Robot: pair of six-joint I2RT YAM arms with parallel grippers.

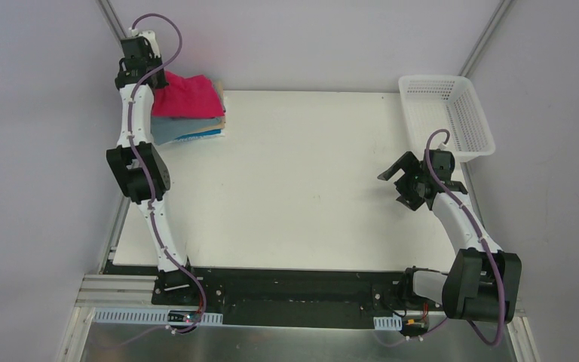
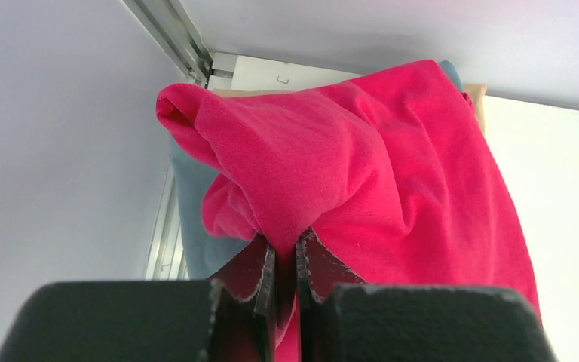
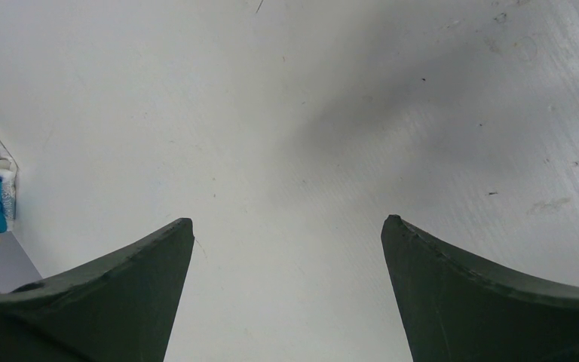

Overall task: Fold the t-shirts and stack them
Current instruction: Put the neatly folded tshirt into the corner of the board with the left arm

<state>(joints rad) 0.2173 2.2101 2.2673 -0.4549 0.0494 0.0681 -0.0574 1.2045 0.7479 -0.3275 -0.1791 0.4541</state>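
Observation:
A crimson-pink t-shirt [image 1: 190, 96] lies on top of a stack of folded t-shirts [image 1: 196, 130] at the table's far left corner; teal-grey, tan and blue layers show under it. In the left wrist view my left gripper [image 2: 286, 243] is shut on a bunched fold of the pink t-shirt [image 2: 362, 166], with the teal-grey shirt [image 2: 192, 204] beneath. In the top view the left gripper itself is hidden behind the left arm's wrist. My right gripper [image 1: 405, 187] hovers open over bare table at the right; its dark fingers [image 3: 121, 294] hold nothing.
A white mesh basket [image 1: 446, 113] sits at the far right corner, just beyond the right arm. Walls and a metal frame post [image 2: 170, 34] close in the stack's corner. The white table [image 1: 301, 173] lies between the arms.

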